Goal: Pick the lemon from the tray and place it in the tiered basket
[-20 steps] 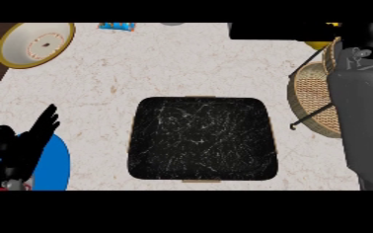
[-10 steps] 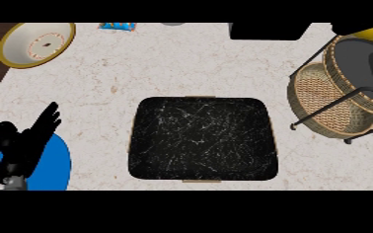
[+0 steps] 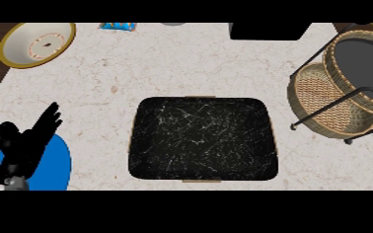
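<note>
The left hand [image 3: 25, 143] rests at the left edge over a blue plate [image 3: 55, 165], fingers straight and holding nothing. To its right the dark tray [image 3: 204, 138] lies bare; no lemon shows anywhere. Farther right stands the tiered basket [image 3: 328, 94]; the right hand is out of view. Check the basket before any reach; open table lies between tray and basket.

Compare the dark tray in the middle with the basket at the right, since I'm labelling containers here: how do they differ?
The tray is black with white marbling; the tiered basket is tan wicker on a black wire frame. The tray is a flat rounded square, while the basket stacks round tiers. The tray sits mid-counter, the basket at the right edge, partly cut off. Both rest on the speckled counter, and no lemon shows in either.
</note>
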